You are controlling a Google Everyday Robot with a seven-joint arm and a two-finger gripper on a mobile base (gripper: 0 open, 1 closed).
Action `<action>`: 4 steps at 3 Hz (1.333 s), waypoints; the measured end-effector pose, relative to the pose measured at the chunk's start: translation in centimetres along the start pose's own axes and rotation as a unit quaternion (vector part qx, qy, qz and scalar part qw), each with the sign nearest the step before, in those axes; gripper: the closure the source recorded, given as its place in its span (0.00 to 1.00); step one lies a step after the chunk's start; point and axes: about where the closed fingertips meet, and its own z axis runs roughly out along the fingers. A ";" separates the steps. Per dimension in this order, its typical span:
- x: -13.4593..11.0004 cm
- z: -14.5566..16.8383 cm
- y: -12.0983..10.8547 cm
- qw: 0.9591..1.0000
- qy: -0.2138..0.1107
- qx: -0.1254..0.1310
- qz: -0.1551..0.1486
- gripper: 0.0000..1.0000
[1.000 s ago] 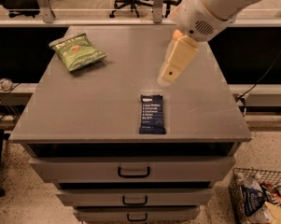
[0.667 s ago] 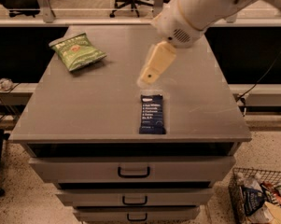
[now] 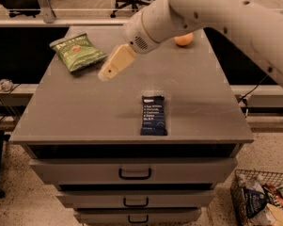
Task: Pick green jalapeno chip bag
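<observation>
The green jalapeno chip bag (image 3: 77, 51) lies flat on the far left of the grey cabinet top (image 3: 84, 112), puffy and crinkled with a pale top band. My gripper (image 3: 105, 74) hangs above the top just right of the bag and a little nearer the front, with its cream fingers pointing down-left toward the bag. It holds nothing and is clear of the bag. The white arm (image 3: 216, 18) reaches in from the upper right.
A flat dark-blue bar wrapper (image 3: 153, 115) lies near the front middle of the top. An orange fruit (image 3: 183, 40) sits at the back, partly behind the arm. Drawers (image 3: 134, 172) are below. A wire basket (image 3: 263, 197) of items stands on the floor at right.
The gripper has swung left across the top, from above the blue bar to just beside the green bag. The orange fruit now shows behind the arm.
</observation>
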 end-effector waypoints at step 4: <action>-3.4 16.6 -7.9 0.996 -0.047 0.048 0.066 0.00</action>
